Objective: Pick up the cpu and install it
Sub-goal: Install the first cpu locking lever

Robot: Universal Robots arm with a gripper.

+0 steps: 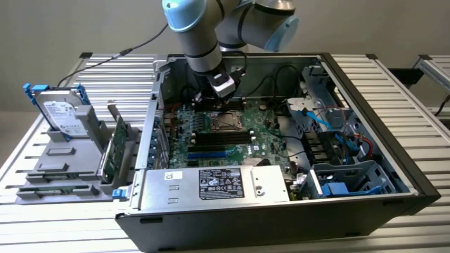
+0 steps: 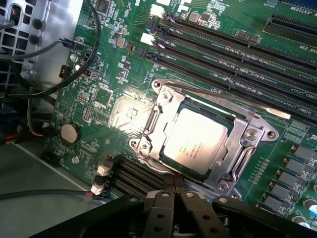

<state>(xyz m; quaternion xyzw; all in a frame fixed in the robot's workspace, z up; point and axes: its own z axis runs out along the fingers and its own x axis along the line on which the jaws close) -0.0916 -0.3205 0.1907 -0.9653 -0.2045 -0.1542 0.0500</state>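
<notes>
The cpu (image 2: 195,141), a flat square chip with a dull silver top, lies inside the metal socket frame (image 2: 247,133) on the green motherboard (image 2: 114,64). My gripper (image 2: 174,182) hovers just beside the socket's edge, its two black fingers pressed together with nothing between them. In the exterior view the gripper (image 1: 226,97) hangs inside the open computer case, right above the socket and cpu (image 1: 226,120). The socket's retention frame is down over the chip's edges.
Black memory slots (image 2: 223,42) run along two opposite sides of the socket, and a coin battery (image 2: 69,132) and loose cables (image 2: 29,89) lie past a third. Outside the case stand a hard drive (image 1: 62,113) and green cards (image 1: 116,145). The power supply (image 1: 218,184) fills the case's front.
</notes>
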